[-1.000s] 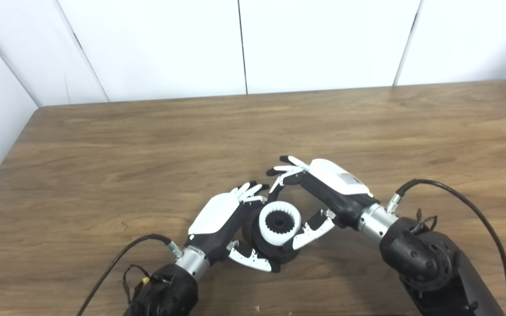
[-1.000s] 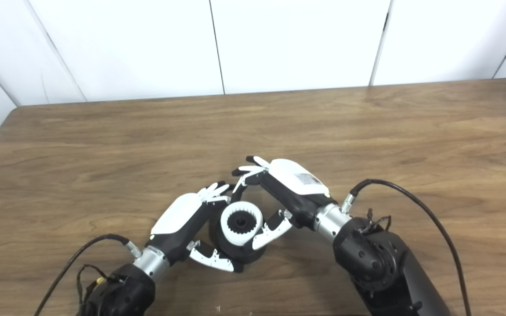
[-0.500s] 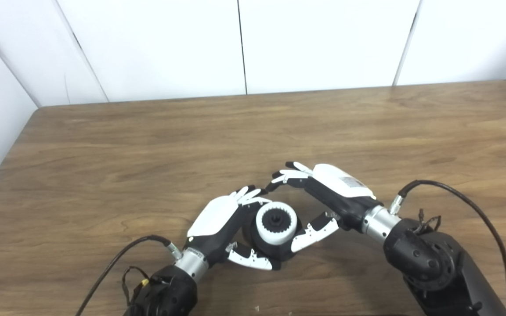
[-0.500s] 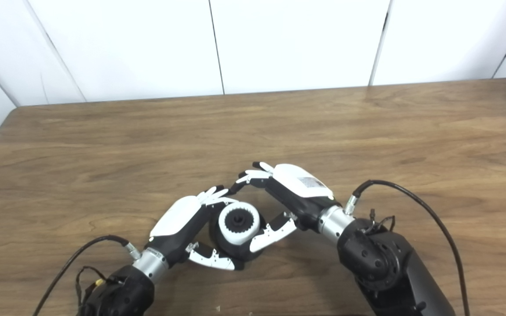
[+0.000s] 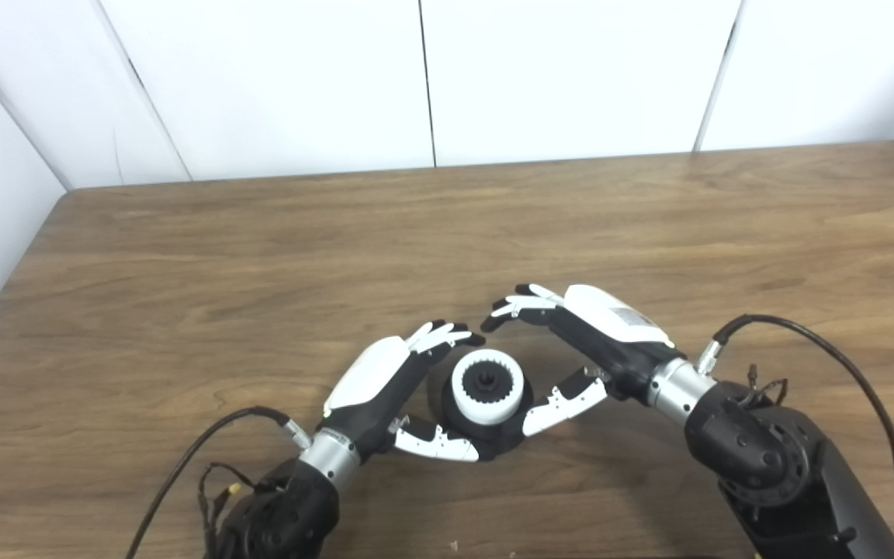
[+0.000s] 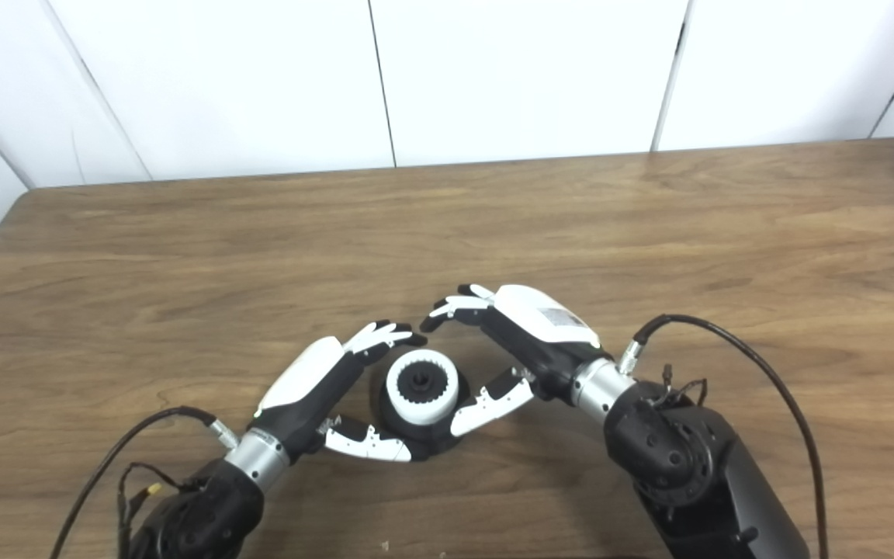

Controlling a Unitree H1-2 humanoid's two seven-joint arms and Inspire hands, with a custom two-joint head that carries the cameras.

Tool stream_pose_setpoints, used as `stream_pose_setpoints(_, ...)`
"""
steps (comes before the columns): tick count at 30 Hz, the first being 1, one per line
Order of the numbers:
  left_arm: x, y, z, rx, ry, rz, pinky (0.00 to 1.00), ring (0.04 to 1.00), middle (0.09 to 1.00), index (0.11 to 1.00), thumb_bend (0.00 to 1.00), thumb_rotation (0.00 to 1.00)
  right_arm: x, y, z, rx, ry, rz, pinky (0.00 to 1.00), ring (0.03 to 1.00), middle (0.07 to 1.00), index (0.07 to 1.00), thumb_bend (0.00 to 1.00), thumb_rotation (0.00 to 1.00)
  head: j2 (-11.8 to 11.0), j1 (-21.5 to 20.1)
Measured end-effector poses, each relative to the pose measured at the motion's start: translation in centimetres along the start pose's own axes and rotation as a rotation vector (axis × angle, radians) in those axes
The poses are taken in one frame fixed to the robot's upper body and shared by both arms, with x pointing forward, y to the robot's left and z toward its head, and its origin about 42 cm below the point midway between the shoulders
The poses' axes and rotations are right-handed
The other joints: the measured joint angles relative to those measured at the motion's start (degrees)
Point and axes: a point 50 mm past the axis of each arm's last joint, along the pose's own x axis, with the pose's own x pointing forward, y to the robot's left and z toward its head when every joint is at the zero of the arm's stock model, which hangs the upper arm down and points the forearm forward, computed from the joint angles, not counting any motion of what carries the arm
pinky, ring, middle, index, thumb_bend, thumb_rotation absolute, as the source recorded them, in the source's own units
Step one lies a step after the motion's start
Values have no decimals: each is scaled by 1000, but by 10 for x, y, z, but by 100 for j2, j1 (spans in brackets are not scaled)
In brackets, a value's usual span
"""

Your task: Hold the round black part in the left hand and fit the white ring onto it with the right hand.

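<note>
The white ring [image 5: 487,386], toothed round its inner edge, sat seated on top of the round black part [image 5: 486,427], which rested on the wooden counter [image 5: 261,256] near its front edge. The left robot hand [image 5: 396,380] lay just left of the black part, its fingers [image 5: 441,335] spread and arched past the part's far-left side, its thumb lying along the near-left base; it looked open and not clamped, though whether the thumb touched the base could not be told. The right robot hand [image 5: 579,341] stood just right of the black part, fingers apart and curved over the far-right side, clear of the ring, thumb pointing in toward the part's near-right base, so it too was open and carried nothing. By the look of it the fitting was done and both hands were loose around the assembly. The black part seemed a stiff, squat, fairly dense piece with a smooth rounded wall, likely a little slippery; it would best be taken low around its broad base from opposite sides. The ring appeared light and rigid, probably plastic, and was better gripped by its outer rim than by the fine inner teeth.
</note>
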Motion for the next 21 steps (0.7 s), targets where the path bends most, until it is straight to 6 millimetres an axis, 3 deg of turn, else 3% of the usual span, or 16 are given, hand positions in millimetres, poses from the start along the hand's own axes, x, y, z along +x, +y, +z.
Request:
stream_pose_setpoints(11,-1,12,0,-58,8,-28,968,1000,965,915,1000,333,1,-10,-3,63,-7,-52,854,963,899,787,1000,424,-53,26)
stream_pose_setpoints(18,-14,37,-20,-156,49,21,982,996,976,955,1000,370,3,-18,-20,149,31,-117,851,933,905,833,966,536,-141,-35)
stream_pose_setpoints(21,-28,53,-26,-264,37,107,987,995,975,961,1000,391,2,-23,-31,195,54,-160,851,924,905,849,968,562,-184,-44)
